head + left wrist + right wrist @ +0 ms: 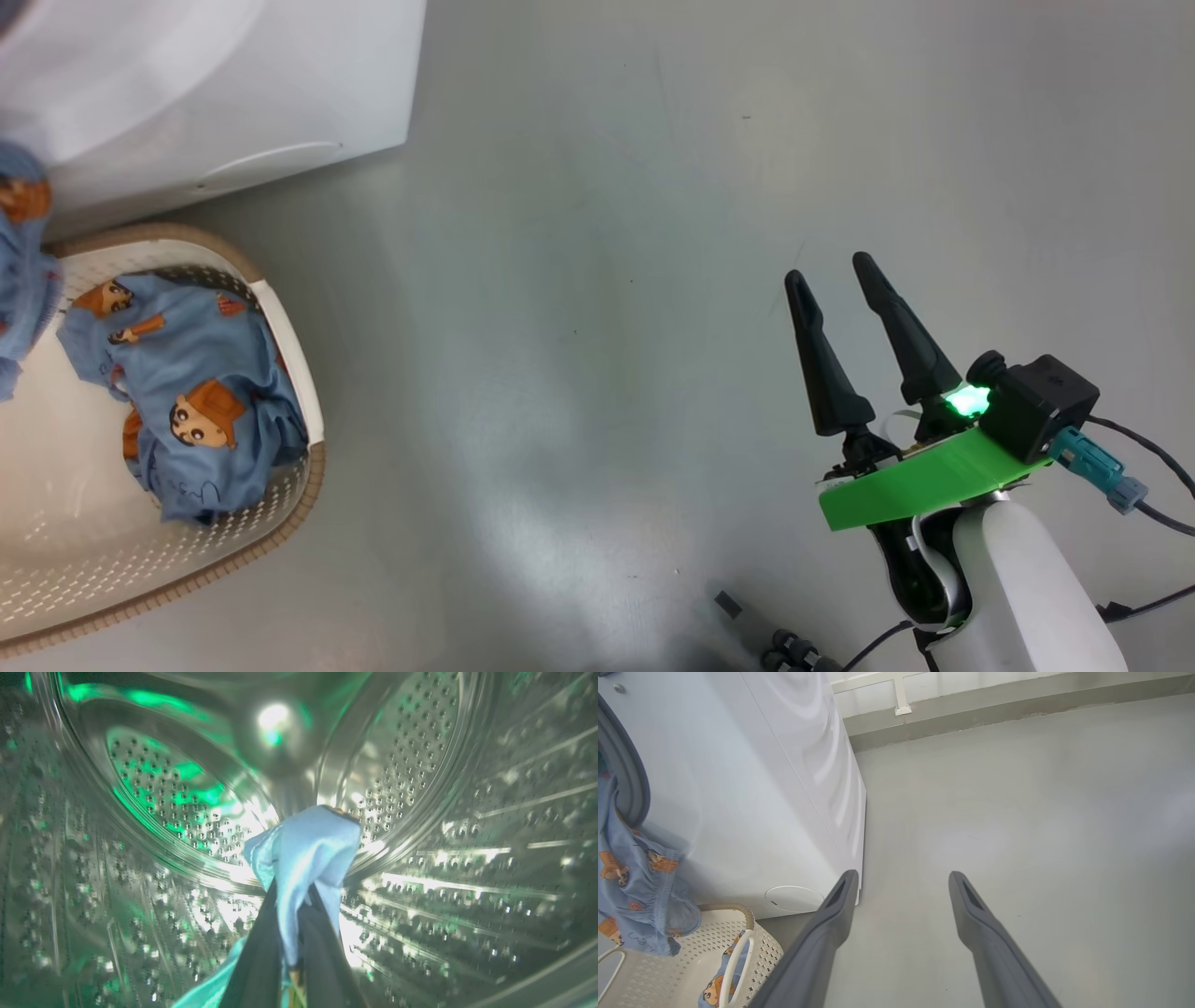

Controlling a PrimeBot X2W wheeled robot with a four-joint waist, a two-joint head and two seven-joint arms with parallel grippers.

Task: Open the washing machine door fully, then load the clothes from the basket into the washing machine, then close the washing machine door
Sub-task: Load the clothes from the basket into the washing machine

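Observation:
My left gripper [294, 893] is inside the washing machine's steel drum [177, 793], shut on a light blue garment [308, 844] bunched over its fingertips. The same kind of printed cloth [635, 891] hangs out of the opening past the grey gasket [630, 779], down over the basket [682, 961]. A second printed garment [196, 392] lies in the cream basket [56, 532] by the white washing machine [233, 84]. My right gripper [831, 271] is open and holds nothing, out over the floor well right of the basket; its fingers [831, 924] point along the machine's side. The door is out of view.
Grey floor [597, 280] stretches between the basket and my right arm. The machine's round cover [794, 898] sits low on its front, just above the basket rim. A wall base with a white bracket [901, 700] runs along the far side. Cables [1148, 504] trail by my right wrist.

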